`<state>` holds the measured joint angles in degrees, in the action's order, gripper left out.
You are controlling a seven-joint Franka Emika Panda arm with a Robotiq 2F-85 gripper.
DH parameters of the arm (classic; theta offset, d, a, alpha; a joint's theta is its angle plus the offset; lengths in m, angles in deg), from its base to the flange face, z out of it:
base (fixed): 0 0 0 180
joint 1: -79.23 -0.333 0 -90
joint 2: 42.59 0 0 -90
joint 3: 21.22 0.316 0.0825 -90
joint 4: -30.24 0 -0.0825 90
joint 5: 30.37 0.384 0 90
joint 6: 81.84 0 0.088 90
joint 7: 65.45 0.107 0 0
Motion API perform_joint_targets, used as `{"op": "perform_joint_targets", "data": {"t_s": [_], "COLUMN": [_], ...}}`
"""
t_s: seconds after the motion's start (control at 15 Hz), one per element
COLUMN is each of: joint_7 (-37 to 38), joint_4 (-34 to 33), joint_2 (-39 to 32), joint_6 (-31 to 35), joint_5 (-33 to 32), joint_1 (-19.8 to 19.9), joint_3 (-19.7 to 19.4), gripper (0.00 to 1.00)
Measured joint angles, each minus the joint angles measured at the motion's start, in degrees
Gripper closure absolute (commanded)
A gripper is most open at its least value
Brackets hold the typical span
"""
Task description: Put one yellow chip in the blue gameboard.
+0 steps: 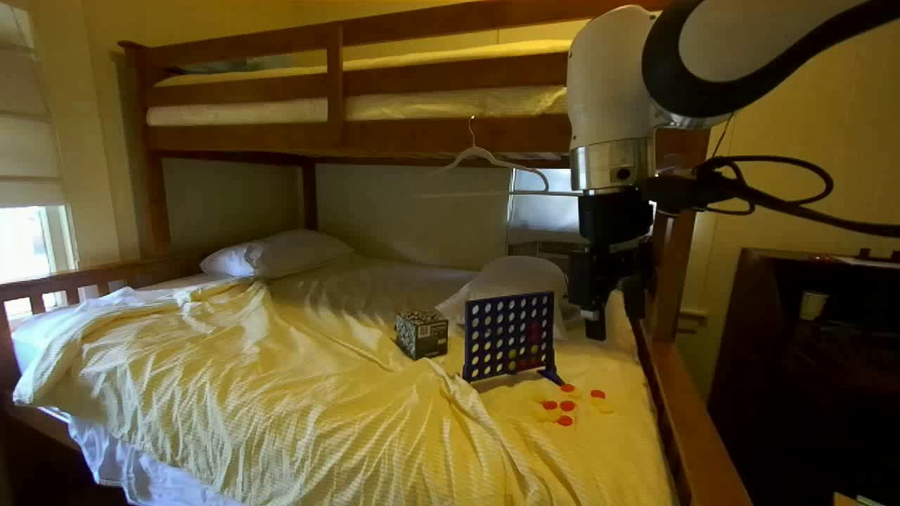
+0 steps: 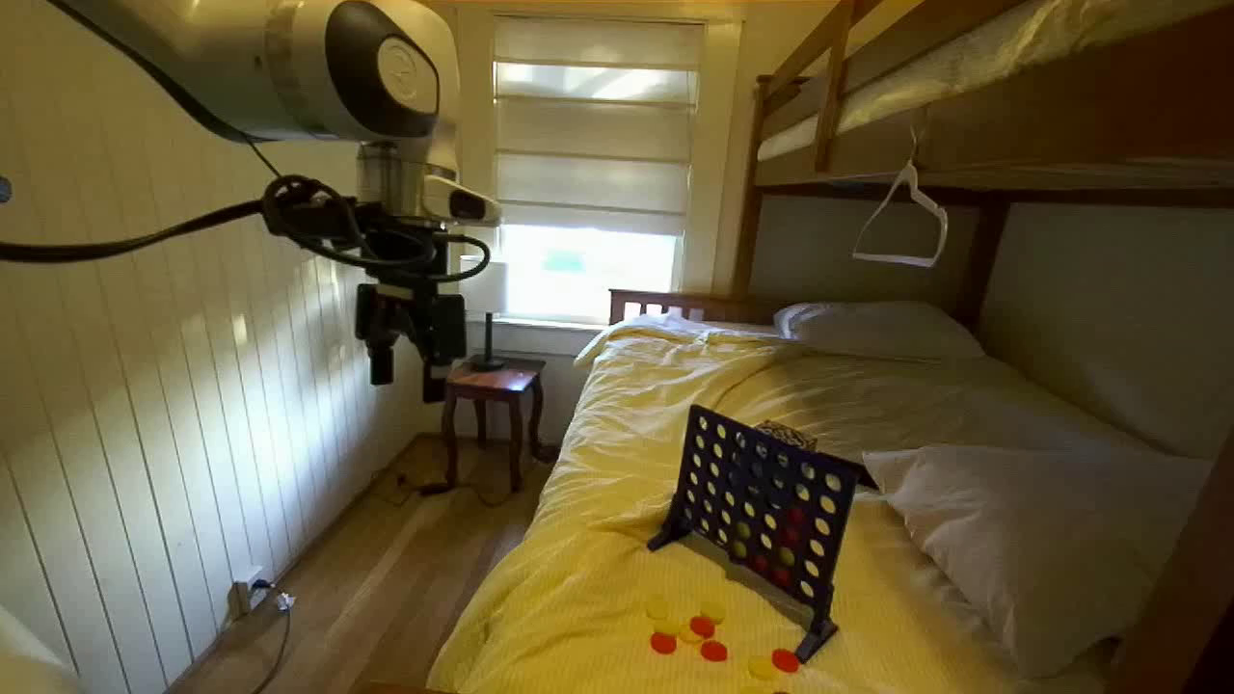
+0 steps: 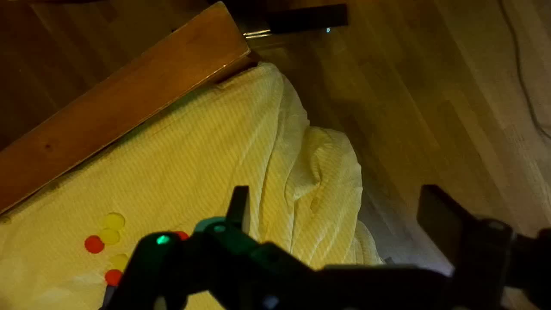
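The blue gameboard stands upright on the yellow bedcover in both exterior views (image 1: 494,337) (image 2: 766,506). A few red and yellow chips sit in its lower holes. Several yellow chips lie flat on the cover in front of it, mixed with red chips (image 1: 567,405) (image 2: 714,651). Yellow chips show in an exterior view (image 2: 657,608) and at lower left in the wrist view (image 3: 114,221). My gripper (image 1: 616,318) points down, raised above the bed's level and away from the chips (image 2: 408,379). In the wrist view its fingers (image 3: 335,191) are wide apart with nothing between them.
A dark patterned box (image 1: 422,335) sits beside the board. A pillow (image 2: 1041,549) lies behind it. A wooden bed rail (image 3: 125,103) runs along the bed edge. A white hanger (image 1: 485,152) hangs from the upper bunk. A small side table (image 2: 496,379) stands near the window.
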<state>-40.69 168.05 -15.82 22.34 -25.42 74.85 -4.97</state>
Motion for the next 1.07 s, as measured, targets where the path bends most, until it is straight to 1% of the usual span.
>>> {"op": "perform_joint_targets", "data": {"t_s": [0.67, 0.87, 1.07], "joint_7": [0.0, 0.1, 0.0], "joint_4": [0.0, 0.0, 0.1], "joint_2": [-0.1, -1.7, -4.9], "joint_6": [0.0, 0.2, 2.0], "joint_5": [0.0, 0.0, 0.0], "joint_1": [0.0, 0.6, 1.7], "joint_3": [-0.2, -1.8, -4.9], "gripper": [0.00, 0.00, 0.00]}}
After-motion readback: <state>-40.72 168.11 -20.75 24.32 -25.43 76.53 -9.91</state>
